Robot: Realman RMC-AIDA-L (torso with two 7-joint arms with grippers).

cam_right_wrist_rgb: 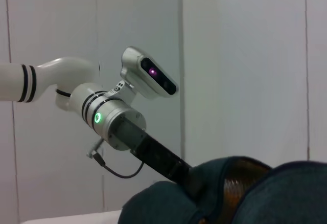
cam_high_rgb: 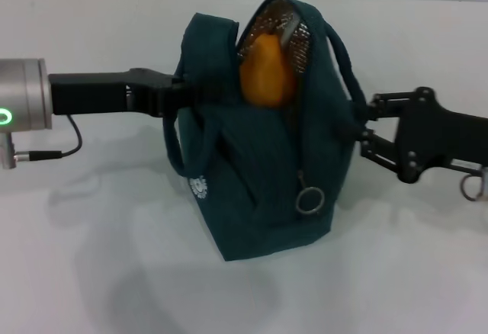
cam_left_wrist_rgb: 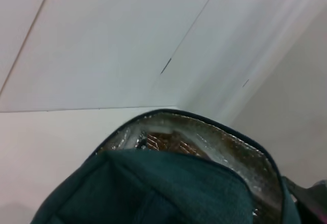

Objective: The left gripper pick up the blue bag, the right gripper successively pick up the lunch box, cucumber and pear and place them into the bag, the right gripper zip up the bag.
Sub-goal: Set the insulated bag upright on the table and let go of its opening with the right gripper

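Note:
The blue bag [cam_high_rgb: 259, 174] stands upright in the middle of the white table, its mouth open and the silver lining [cam_left_wrist_rgb: 214, 142] showing. The orange-yellow pear [cam_high_rgb: 267, 71] sits in the open mouth at the top. From the left, my left gripper [cam_high_rgb: 181, 94] reaches in level and is shut on the bag's upper side; the right wrist view shows it [cam_right_wrist_rgb: 179, 170] entering the fabric [cam_right_wrist_rgb: 286, 193]. My right gripper [cam_high_rgb: 364, 126] is closing on the loop handle at the bag's right side. The zipper's ring pull [cam_high_rgb: 309, 199] dangles low on the front. The lunch box and the cucumber are hidden.
The white table [cam_high_rgb: 91, 258] runs back to a pale wall. A thin black cable [cam_high_rgb: 65, 147] hangs under the left arm's silver segment with the green ring light [cam_right_wrist_rgb: 97, 117].

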